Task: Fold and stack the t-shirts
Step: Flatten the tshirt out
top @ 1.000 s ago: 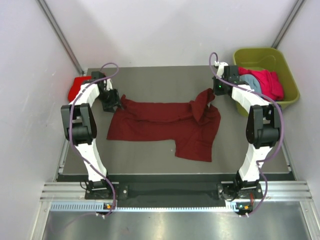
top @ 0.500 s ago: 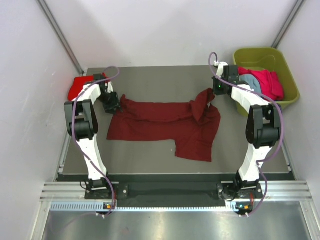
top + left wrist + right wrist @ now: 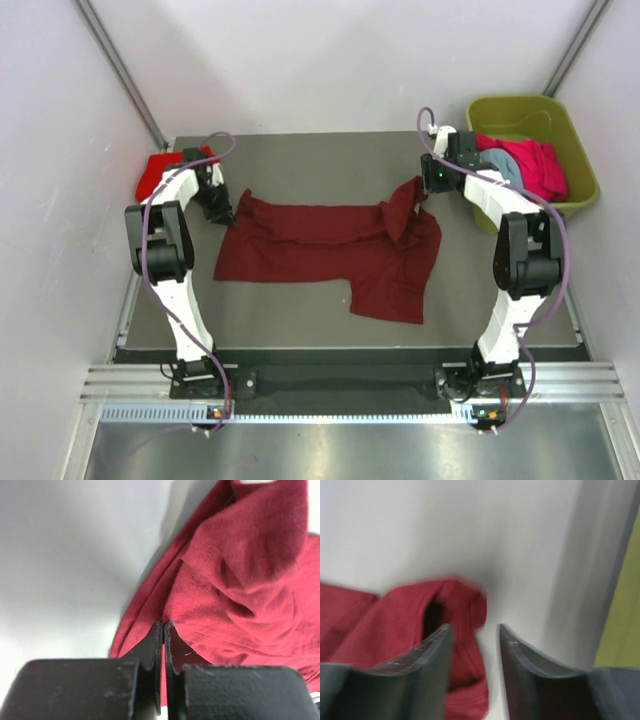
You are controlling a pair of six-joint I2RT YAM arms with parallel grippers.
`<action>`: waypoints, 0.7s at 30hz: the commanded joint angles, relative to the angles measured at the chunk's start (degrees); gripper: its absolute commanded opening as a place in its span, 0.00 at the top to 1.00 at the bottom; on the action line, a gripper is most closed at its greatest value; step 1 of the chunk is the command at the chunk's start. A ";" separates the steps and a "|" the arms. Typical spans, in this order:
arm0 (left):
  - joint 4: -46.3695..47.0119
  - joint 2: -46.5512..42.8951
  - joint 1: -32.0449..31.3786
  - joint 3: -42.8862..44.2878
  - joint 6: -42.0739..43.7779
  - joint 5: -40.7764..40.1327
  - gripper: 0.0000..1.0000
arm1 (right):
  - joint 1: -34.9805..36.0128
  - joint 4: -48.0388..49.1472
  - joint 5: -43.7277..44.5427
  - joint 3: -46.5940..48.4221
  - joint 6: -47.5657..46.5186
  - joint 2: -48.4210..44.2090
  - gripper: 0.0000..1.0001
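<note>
olive-green tub (image 3: pixel 560 115), the only container, sits past the far right corner of the table (image 3: pixel 300 160). in it lie a pink t-shirt (image 3: pixel 538 165), heaped and spilling toward the near rim, and a light blue t-shirt (image 3: pixel 503 165), of which only a strip shows at the tub's left side.

counted: one tub, four shirts, two arms. two shirts are in the tub and two are out of it. the dark maroon t-shirt (image 3: pixel 330 245) is spread, wrinkled, across the middle of the table, with its right part doubled over and a flap hanging toward the near edge. the bright red t-shirt (image 3: pixel 155 175) is bunched at the table's far left edge, partly behind the left arm.

the left gripper (image 3: pixel 163 627) is at the maroon shirt's far left corner, jaws pressed together on the cloth's edge. the right gripper (image 3: pixel 475 632) is over the shirt's raised far right corner, jaws apart (a hump of maroon cloth lies just beyond its left finger, not gripped).
</note>
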 commanded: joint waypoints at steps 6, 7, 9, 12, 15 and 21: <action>1.46 -5.85 0.46 -0.61 -0.13 0.91 1.00 | 0.35 -8.53 -7.26 -6.02 -3.74 -17.99 0.51; 1.63 -6.02 0.55 -0.70 -0.22 1.00 1.00 | 0.53 -10.45 -9.13 -6.55 -3.39 -19.22 0.52; 1.72 -6.03 0.46 -0.79 -0.48 1.26 1.00 | 0.70 -11.52 -12.29 -8.91 -2.86 -20.19 0.52; 1.72 -5.76 0.46 0.09 -0.92 1.53 1.00 | 2.02 -12.75 -14.58 -12.00 -6.35 -20.90 0.52; 1.37 -5.67 0.46 0.70 -1.01 2.05 1.00 | 3.95 -15.57 -14.68 -15.15 -13.55 -20.90 0.53; 1.81 -6.64 0.55 0.09 -1.80 2.76 1.00 | 4.92 -15.40 -9.85 -20.61 -23.76 -21.60 0.58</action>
